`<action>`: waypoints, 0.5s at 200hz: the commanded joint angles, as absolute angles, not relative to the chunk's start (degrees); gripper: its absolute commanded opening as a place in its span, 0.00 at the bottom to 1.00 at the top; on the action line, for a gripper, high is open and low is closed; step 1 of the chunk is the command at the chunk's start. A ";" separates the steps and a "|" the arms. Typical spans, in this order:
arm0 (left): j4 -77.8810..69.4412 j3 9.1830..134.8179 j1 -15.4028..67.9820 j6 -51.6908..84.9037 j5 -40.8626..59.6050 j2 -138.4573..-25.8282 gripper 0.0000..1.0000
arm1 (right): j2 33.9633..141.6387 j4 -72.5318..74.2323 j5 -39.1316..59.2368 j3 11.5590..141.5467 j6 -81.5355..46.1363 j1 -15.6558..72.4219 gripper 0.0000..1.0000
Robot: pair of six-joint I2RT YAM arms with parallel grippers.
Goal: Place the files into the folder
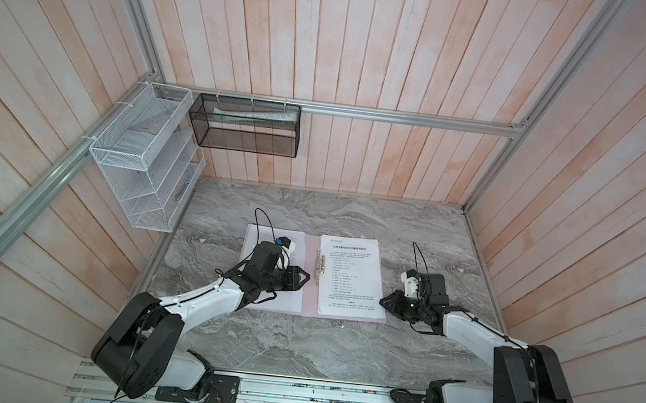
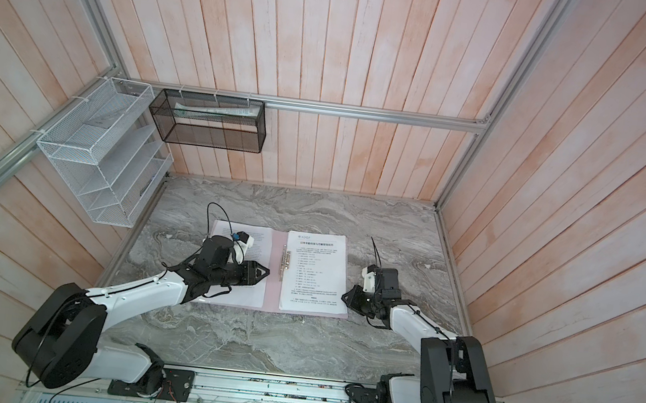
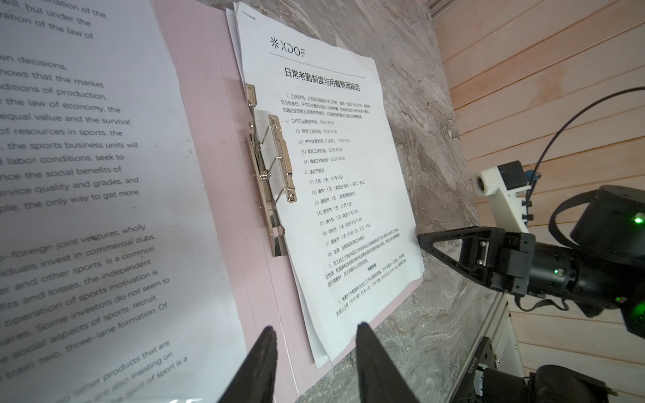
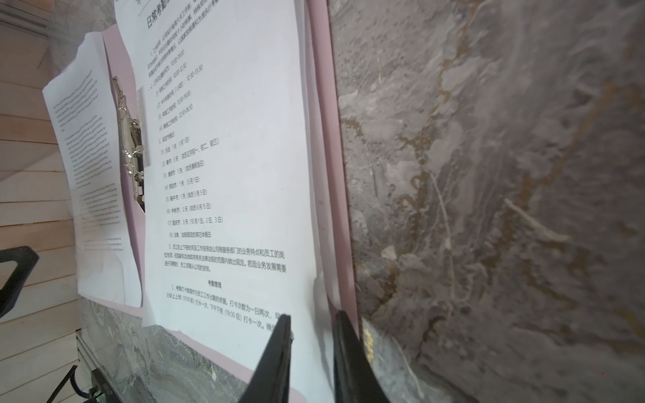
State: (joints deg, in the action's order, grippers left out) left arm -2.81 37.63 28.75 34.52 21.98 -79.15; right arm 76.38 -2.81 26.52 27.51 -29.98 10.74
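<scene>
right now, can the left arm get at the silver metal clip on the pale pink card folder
Probably yes: the left pincer hovers open above the left white printed sheet, tips toward the silver metal clip, with only bare pale pink card folder between them.

1 folder, 2 mesh racks (sheets: min. 3).

Soft, even light.
I see wall planks bowing at top-view edges; wrist views blur the nearest files.
</scene>
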 commanded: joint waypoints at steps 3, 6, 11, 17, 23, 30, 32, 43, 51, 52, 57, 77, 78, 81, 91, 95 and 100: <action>-3.60 36.75 29.09 34.55 21.36 -77.95 0.40 | 75.79 -3.49 26.40 27.51 -29.58 11.05 0.21; -3.59 36.72 29.09 34.54 21.40 -77.95 0.40 | 75.72 -3.71 26.14 27.54 -29.54 11.07 0.21; -3.52 36.64 29.09 34.54 21.27 -77.98 0.40 | 75.68 -3.98 25.83 27.65 -29.38 11.06 0.21; -3.52 36.52 29.09 34.54 21.19 -77.83 0.40 | 75.59 -4.34 25.48 27.81 -29.14 11.07 0.21; -3.56 36.35 29.09 34.54 21.07 -77.71 0.40 | 75.50 -4.84 24.97 27.94 -28.97 11.07 0.21; -3.62 36.15 29.09 34.59 20.87 -77.53 0.40 | 75.37 -5.67 24.37 28.27 -28.62 11.08 0.22; -3.67 36.02 29.09 34.62 20.80 -77.43 0.40 | 75.33 -5.94 24.09 28.47 -28.51 11.07 0.22; -3.74 35.77 29.09 34.63 20.50 -77.08 0.41 | 74.92 -7.69 22.41 29.39 -27.81 11.07 0.24; -3.69 35.60 29.10 34.63 20.24 -76.91 0.42 | 74.34 -9.14 21.16 30.21 -27.24 11.03 0.26; -3.69 35.60 29.09 34.63 20.23 -76.82 0.42 | 74.26 -9.32 21.04 30.31 -27.16 11.05 0.27; -3.69 35.51 29.09 34.68 20.09 -76.70 0.42 | 73.79 -10.08 20.36 30.82 -26.80 11.07 0.28; -3.76 35.12 29.18 34.72 19.74 -76.29 0.44 | 71.63 -12.37 18.07 32.52 -25.39 11.07 0.34; -3.77 35.14 29.18 34.72 19.67 -76.29 0.44 | 71.59 -12.51 17.96 32.61 -25.35 11.12 0.34; -3.78 35.15 29.18 34.72 19.59 -76.28 0.44 | 71.41 -12.83 17.53 32.81 -25.14 11.08 0.34; -3.87 35.16 29.16 34.63 19.37 -76.28 0.44 | 71.04 -13.43 16.14 33.53 -24.67 10.99 0.34; -3.88 35.20 29.18 34.55 19.28 -76.37 0.45 | 71.02 -13.40 15.74 33.73 -24.53 10.99 0.34; -4.01 35.28 29.18 34.39 19.10 -76.50 0.46 | 71.02 -13.22 15.21 34.00 -24.46 10.91 0.34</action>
